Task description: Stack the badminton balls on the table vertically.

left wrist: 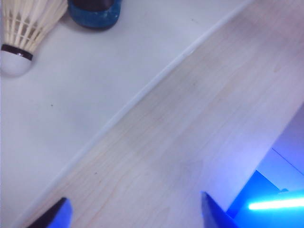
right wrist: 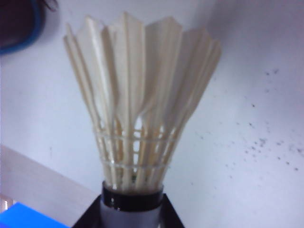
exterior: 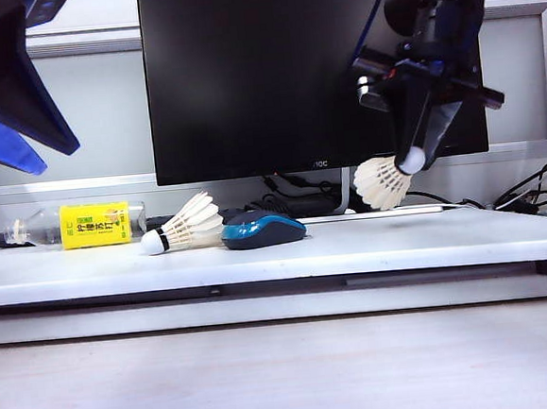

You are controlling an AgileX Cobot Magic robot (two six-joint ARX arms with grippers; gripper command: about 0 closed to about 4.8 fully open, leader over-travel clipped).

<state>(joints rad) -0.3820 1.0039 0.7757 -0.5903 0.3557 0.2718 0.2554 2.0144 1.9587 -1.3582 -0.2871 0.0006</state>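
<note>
right claw (right wrist: 133, 216) grips shuttlecock (right wrist: 137, 109) above table (exterior: 400, 242) | left claw (left wrist: 135, 211) wide, apparently past table edge

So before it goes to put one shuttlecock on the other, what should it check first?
1. Right gripper grips the held shuttlecock by its cork: ok.
2. Held shuttlecock hangs clear above the table: ok.
3. Second shuttlecock stands upright to take a stack: not ok, it lies on its side.
4. Mouse kept away from it: not ok, it sits right beside it.
5. Left gripper free to help: ok, open and empty, off the table's front edge.
6. Held feathers undamaged: cannot tell.
</note>
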